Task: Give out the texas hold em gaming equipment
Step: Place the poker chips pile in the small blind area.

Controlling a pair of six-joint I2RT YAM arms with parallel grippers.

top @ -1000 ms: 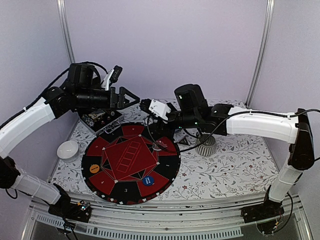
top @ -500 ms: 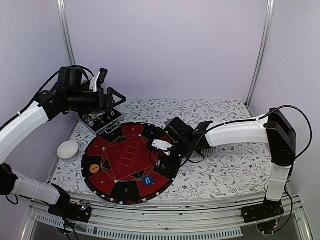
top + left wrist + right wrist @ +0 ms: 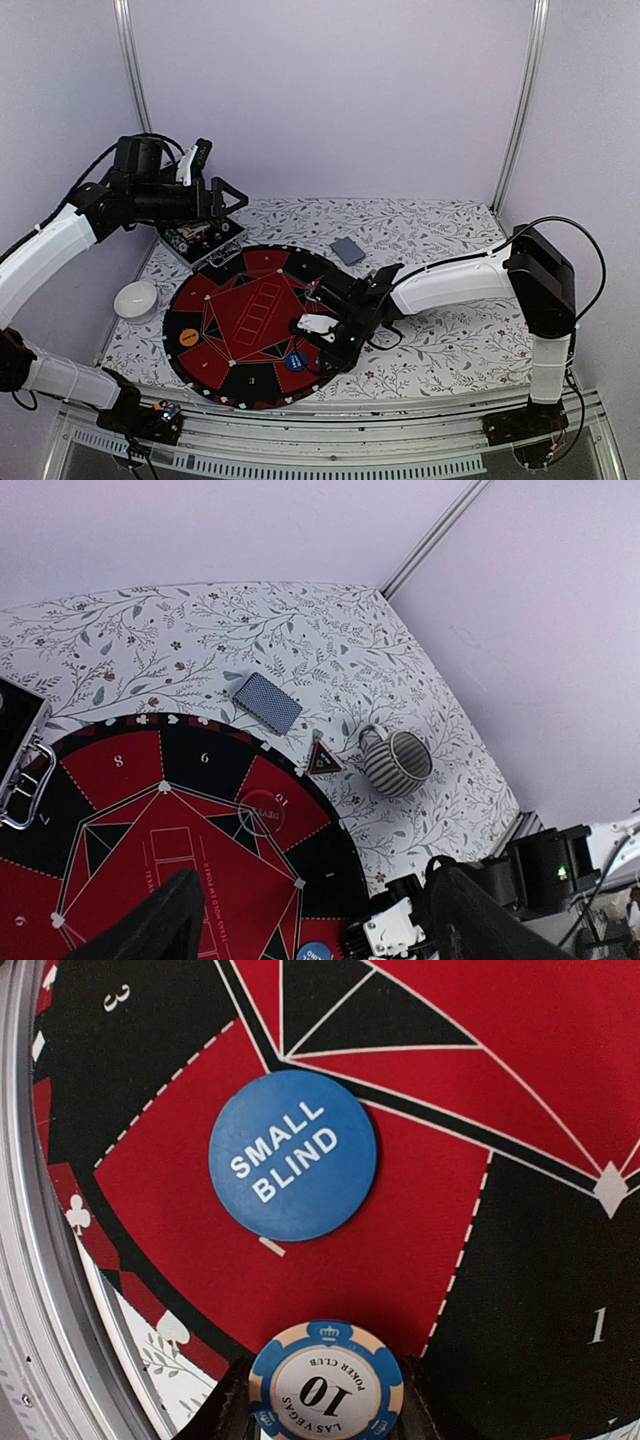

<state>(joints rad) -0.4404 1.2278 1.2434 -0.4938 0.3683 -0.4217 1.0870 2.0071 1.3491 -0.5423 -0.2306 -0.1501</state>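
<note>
My right gripper [image 3: 326,1400] is shut on a blue-and-cream striped poker chip [image 3: 326,1385] marked 10, held low over the round red-and-black poker mat [image 3: 250,300]. The blue SMALL BLIND disc [image 3: 292,1155] lies on a red segment just beyond the chip. In the top view this gripper [image 3: 318,345] is beside that disc [image 3: 295,362]. An orange disc [image 3: 188,338] lies on the mat's left. A clear dealer disc [image 3: 262,810] lies near segment 10. A grey-blue card deck [image 3: 347,250] lies behind the mat. My left gripper [image 3: 315,930] is open and empty, high above the black case.
The black hinged case [image 3: 200,238] lies open behind the mat's left. A white bowl [image 3: 136,298] sits left of the mat. The ribbed silver cup [image 3: 395,762] and a small triangular marker [image 3: 323,759] stand right of the mat. A metal rail [image 3: 330,430] runs along the table's front edge.
My right arm has come down from the mat's far right edge to its near right part, by the blue disc. The card deck now shows. My left arm has drawn back left.
</note>
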